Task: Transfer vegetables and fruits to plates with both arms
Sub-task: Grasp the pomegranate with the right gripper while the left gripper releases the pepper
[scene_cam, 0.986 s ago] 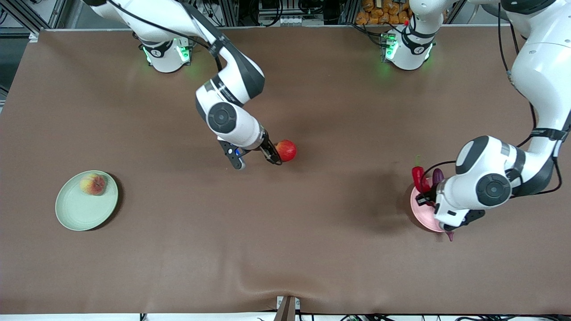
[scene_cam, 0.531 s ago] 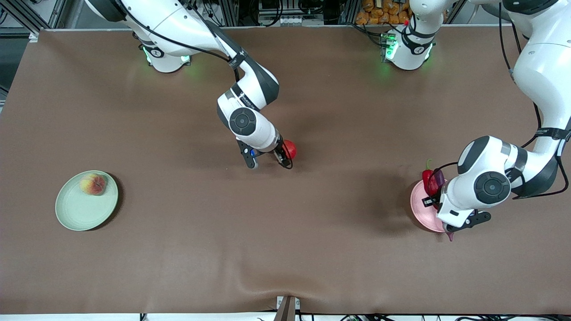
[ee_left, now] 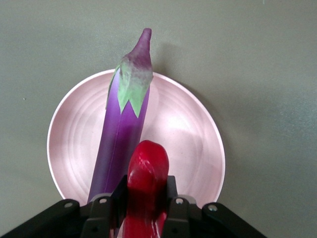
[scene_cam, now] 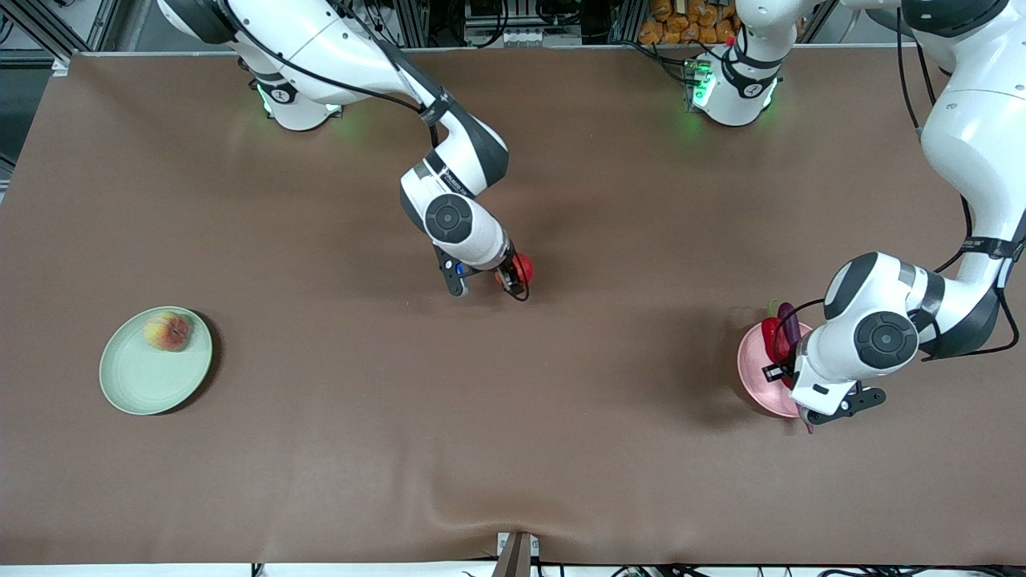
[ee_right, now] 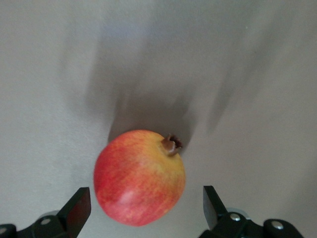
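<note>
Red fruit (ee_right: 139, 177): yellow-patched, on table, between right gripper's (scene_cam: 508, 283) spread fingers, since lowered.
Left gripper (ee_left: 146, 210): clamps chili pepper (ee_left: 146, 186), now over pink plate (ee_left: 187, 134).
Eggplant (ee_left: 120, 134): glossy purple, plated.

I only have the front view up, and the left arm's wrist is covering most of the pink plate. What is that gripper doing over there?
Observer: The left gripper is shut on the red chili pepper, held over the pink plate.
Operator: Is the eggplant fully on that plate?
Observer: The eggplant lies across the plate, but its stem tip sticks out past the rim.
Operator: And the right arm, has it gripped the red fruit?
Observer: Not yet. The right gripper is open, one finger on each side of the red fruit, with a gap on both sides.
Operator: Is the fruit off the table?
Observer: It looks to be resting on the table, its shadow right beside it.
</note>
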You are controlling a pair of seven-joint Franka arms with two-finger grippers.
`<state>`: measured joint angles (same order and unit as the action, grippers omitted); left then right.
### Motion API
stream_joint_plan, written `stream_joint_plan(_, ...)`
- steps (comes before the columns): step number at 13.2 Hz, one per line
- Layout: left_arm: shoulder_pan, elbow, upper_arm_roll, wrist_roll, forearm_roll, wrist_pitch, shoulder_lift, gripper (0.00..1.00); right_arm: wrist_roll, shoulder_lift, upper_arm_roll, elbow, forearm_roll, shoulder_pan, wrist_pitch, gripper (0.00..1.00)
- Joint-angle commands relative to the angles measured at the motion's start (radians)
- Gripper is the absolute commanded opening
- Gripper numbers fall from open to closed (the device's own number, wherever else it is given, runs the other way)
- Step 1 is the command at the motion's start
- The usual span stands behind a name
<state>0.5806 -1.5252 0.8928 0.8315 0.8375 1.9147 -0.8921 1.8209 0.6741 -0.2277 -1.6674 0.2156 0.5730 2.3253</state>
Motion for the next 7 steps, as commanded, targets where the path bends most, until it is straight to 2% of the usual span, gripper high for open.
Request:
stream_joint_plan(1, -0.016, 0.013, -0.003, -0.017, 0.028, 0.003, -0.004, 0.42, 0.031, 0.021, 0.01, 0.026, -0.009, 0.019, 0.002, 1.0)
stream_joint_plan(3, -0.015, 0.013, -0.003, -0.038, 0.026, 0.003, -0.004, 0.6, 0.035, 0.024, 0.01, 0.026, -0.009, 0.019, 0.029, 1.0)
stream_joint_plan(5, -0.015, 0.011, -0.003, -0.038, 0.026, 0.003, -0.004, 0.88, 0.035, 0.035, 0.016, 0.026, -0.012, 0.021, 0.06, 1.0)
stream_joint_plan(6, -0.013, 0.01, -0.003, -0.038, 0.026, 0.003, -0.001, 0.97, 0.035, 0.035, 0.017, 0.026, -0.019, 0.021, 0.062, 1.0)
stream_joint_plan(7, -0.013, 0.008, -0.003, -0.038, 0.025, 0.001, 0.004, 1.0, 0.035, 0.035, 0.018, 0.026, -0.031, 0.019, 0.062, 1.0)
